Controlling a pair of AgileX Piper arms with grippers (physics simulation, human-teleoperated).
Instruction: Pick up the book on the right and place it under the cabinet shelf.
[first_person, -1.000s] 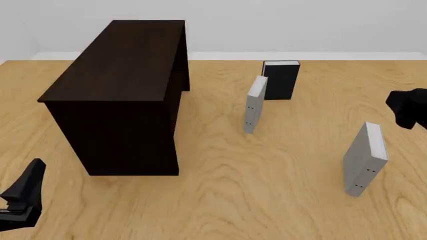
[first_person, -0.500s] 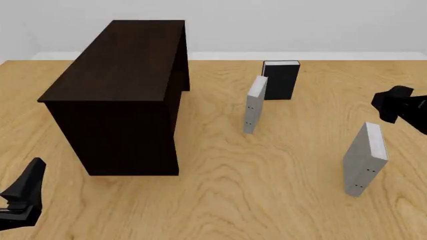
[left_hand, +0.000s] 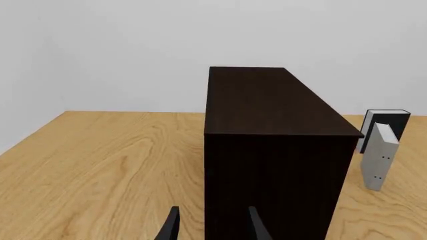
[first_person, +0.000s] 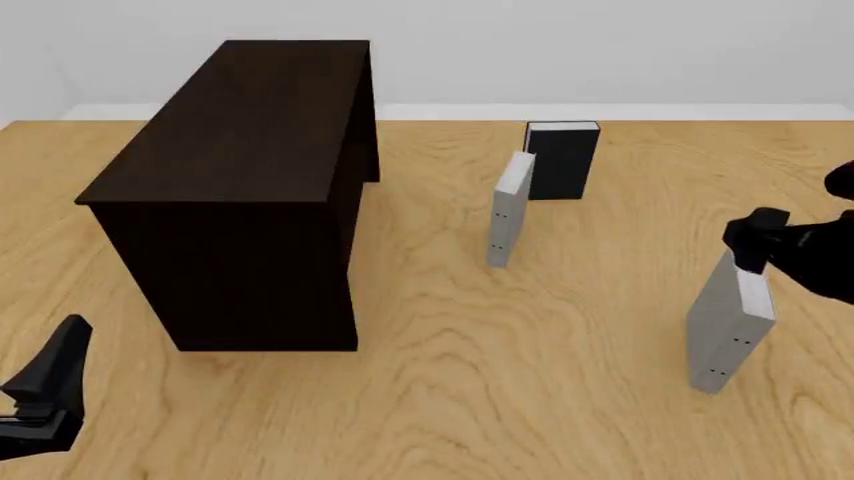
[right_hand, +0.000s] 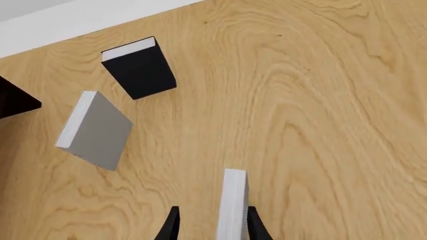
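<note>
R hand (first_person: 750, 250) moved in over the book (first_person: 727, 320) – fingers wide, astride its top | L hand (left_hand: 210, 227) – open, by cabinet shelf (first_person: 247, 190)

Left end effector (first_person: 47, 390): matte black, no visible markings, cables or screws; at 8 o'clock in the front view it reads as a tapering, wedge-shaped finger over a blocky base. Right end effector (first_person: 761, 245): same matte black, a rounded, lumpy housing at 3 o'clock. In both wrist views the fingers (left_hand: 171, 227) (right_hand: 172, 226) show as two thin, slightly curved black blades tapering to points.
</note>
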